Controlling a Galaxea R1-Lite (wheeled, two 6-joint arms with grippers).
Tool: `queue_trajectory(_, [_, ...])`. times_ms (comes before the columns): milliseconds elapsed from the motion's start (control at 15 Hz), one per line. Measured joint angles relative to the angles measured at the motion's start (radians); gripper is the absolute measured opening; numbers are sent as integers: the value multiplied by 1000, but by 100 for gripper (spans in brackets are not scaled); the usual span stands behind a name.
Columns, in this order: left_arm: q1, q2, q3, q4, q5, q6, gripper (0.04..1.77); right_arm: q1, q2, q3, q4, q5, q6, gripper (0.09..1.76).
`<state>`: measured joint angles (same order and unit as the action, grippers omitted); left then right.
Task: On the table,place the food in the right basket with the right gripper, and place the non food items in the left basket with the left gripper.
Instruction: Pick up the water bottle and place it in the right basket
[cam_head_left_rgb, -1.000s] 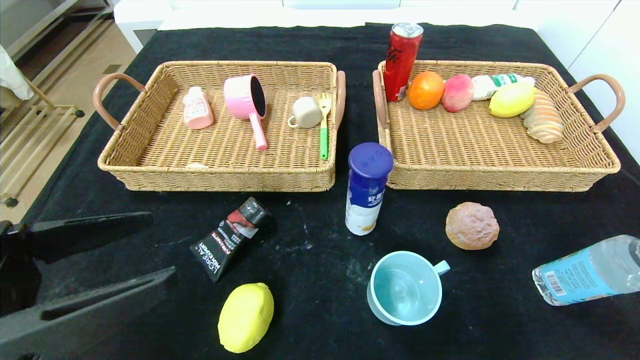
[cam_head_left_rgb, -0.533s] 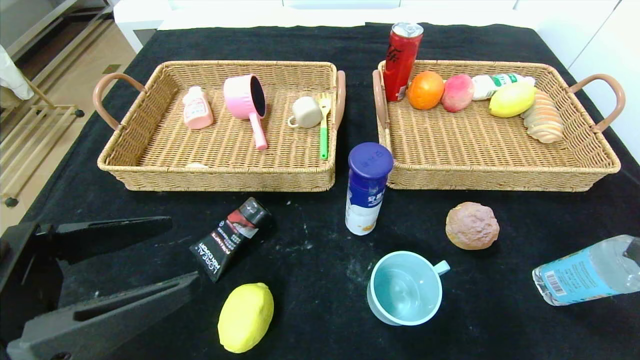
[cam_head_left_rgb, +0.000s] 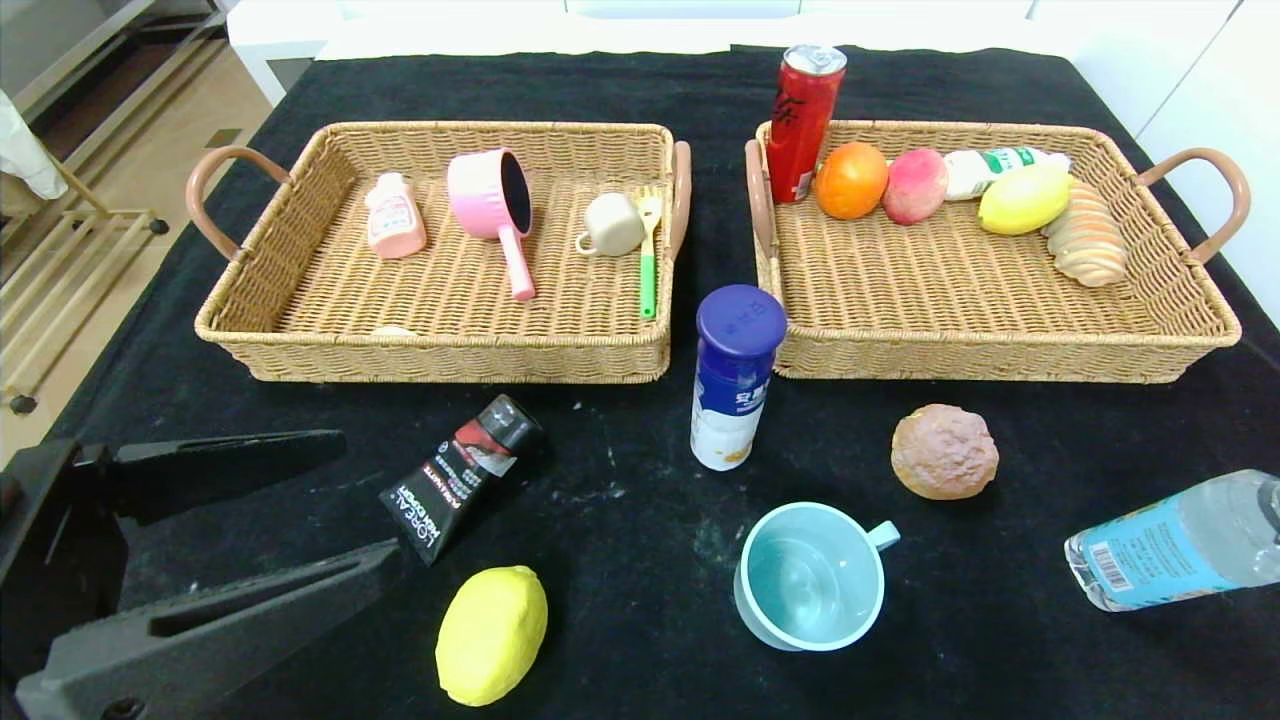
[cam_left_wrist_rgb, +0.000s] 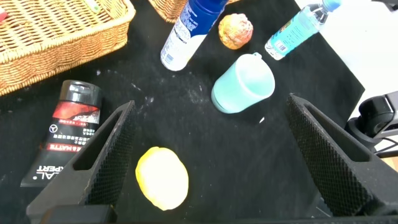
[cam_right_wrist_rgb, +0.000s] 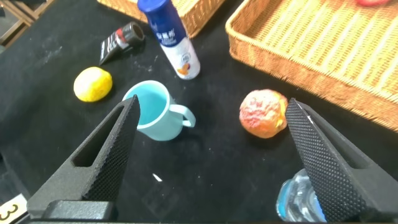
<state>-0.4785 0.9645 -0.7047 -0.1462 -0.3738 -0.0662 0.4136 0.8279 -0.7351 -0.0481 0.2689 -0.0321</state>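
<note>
Six things wait on the worktop (cam_head_left_rgb: 620, 520), and nearest the left pincer (cam_head_left_rgb: 355, 500), whose jaws stand wide apart, lies the black tube (cam_head_left_rgb: 462, 472), likely light and squashy, best taken across its stiffer capped end, the right pincer (cam_right_wrist_rgb: 208, 155) equally wide.

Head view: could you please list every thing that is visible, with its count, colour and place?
baskets: 2, tan wicker, left basket and right basket at table's far half
table: 1, black cloth
left basket contents: pink bottle, pink pan, beige cup, yellow-green fork
right basket contents: red can, orange, peach, white bottle, lemon, bread roll
blue-capped bottle: 1, upright between baskets
black tube: 1, near left
yellow lemon: 1, near edge
teal cup: 1, near centre
brown bun: 1, before right basket
water bottle: 1, lying, far right
left gripper: black, open, beside tube
right gripper: not in view
</note>
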Motion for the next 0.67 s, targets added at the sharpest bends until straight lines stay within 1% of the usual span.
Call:
queue_trajectory(133, [0,0,2,0,0,0,172,-1,-13,-17,25,-18,1,171])
queue_trajectory(200, [0,0,3,0,0,1,172,-5,-20,-33,46,-45,2,171])
queue_trajectory(467, [0,6,9,0,0,1,172,-22,-33,-97,158,-255,9,171])
queue_trajectory(667, [0,13,14,0,0,1,172,-25,-36,-84,184,-334,44,171])
